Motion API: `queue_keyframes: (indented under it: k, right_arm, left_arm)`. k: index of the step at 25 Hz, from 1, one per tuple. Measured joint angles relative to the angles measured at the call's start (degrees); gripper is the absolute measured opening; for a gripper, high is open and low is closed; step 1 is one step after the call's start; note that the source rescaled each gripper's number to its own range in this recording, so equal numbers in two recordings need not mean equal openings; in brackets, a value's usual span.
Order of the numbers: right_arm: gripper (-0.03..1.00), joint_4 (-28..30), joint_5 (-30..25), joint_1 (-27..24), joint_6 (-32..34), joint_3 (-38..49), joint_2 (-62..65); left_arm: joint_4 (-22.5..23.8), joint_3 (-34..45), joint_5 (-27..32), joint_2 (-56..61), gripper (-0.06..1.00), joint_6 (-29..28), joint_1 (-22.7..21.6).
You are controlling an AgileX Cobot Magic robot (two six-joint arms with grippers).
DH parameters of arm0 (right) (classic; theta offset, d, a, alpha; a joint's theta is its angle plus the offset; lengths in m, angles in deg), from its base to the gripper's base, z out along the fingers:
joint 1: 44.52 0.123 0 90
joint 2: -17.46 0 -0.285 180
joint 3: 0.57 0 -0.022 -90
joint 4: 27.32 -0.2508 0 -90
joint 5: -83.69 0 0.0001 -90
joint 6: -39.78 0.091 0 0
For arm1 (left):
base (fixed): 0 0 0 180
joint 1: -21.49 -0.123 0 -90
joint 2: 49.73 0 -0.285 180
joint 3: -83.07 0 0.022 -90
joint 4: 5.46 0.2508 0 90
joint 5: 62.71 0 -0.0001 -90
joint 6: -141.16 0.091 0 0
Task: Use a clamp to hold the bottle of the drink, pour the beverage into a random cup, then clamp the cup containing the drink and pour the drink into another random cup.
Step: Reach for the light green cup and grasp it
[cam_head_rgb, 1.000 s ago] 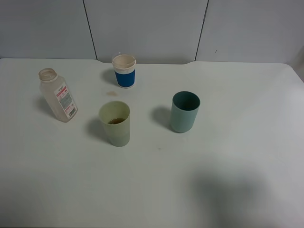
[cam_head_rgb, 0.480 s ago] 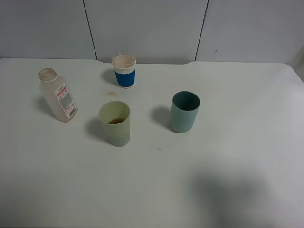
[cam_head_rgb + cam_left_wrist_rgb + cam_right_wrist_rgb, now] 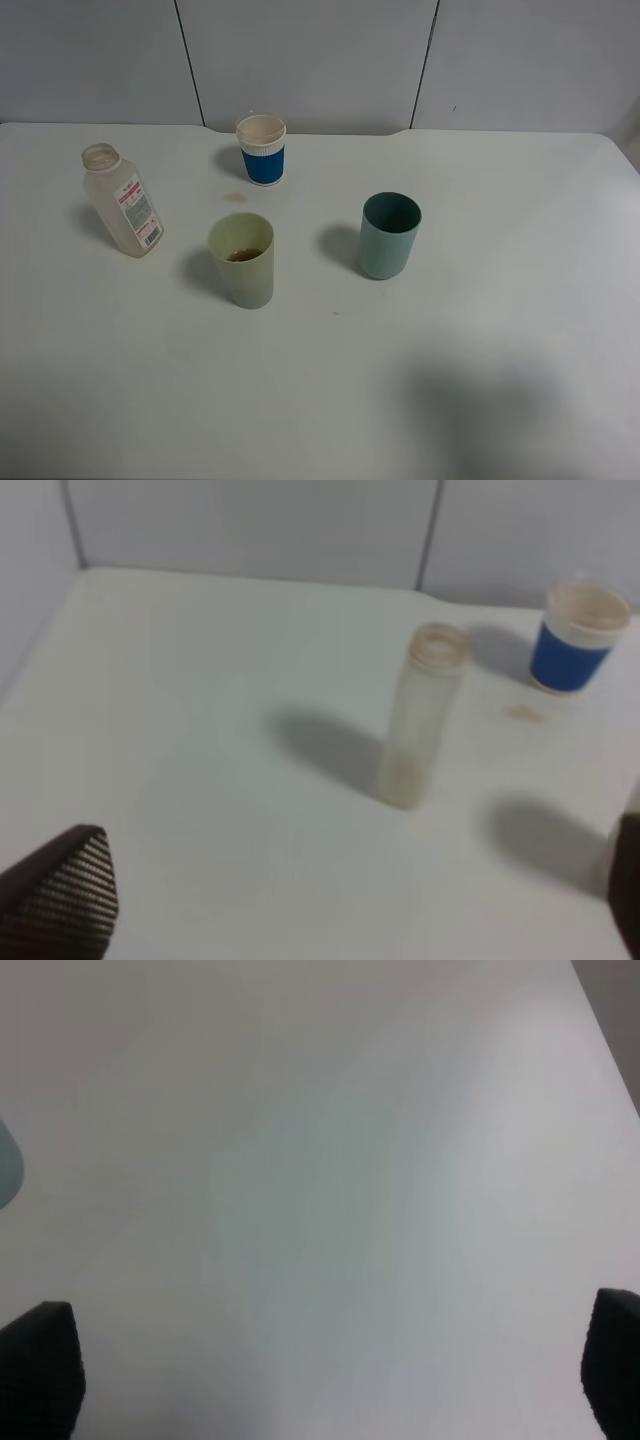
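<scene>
One white table [image 3: 500,300], grey wall panels [image 3: 300,60] behind.
High view alone shows tea [image 3: 241,255] in the yellow-green cup [image 3: 241,270], between bottle [image 3: 122,212] and teal cup [image 3: 389,240]; wrist views show left gripper [image 3: 345,900] and right gripper [image 3: 325,1370] gaping, empty.

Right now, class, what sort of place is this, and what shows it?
Probably a test bench, not a kitchen: a white table, plain grey wall panels behind, and only a bottle, yellow-green tumbler, teal tumbler and blue cup.

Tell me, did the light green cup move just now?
No. The yellow-green cup stands where it did, same gap from the brown stain and the teal cup.
</scene>
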Motion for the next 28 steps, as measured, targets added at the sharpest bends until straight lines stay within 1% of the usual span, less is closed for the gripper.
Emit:
queue_keyframes:
  k: [3,6,9,15,28]
  right_arm:
    - [1.00,0.0,0.0,0.0,0.0,0.0,0.0]
    - [1.00,0.0,0.0,0.0,0.0,0.0,0.0]
    - [1.00,0.0,0.0,0.0,0.0,0.0,0.0]
    - [1.00,0.0,0.0,0.0,0.0,0.0,0.0]
    - [1.00,0.0,0.0,0.0,0.0,0.0,0.0]
  left_arm:
    - [-1.3,3.7,-2.9,0.0,1.00,0.3,0.0]
    - [-1.3,7.1,-3.9,0.0,1.00,1.5,0.0]
    - [-1.3,7.5,-4.3,0.0,1.00,2.1,0.0]
    - [-0.9,9.0,-0.3,0.0,1.00,2.3,0.0]
    - [-0.9,9.0,-0.2,0.0,1.00,2.5,0.0]
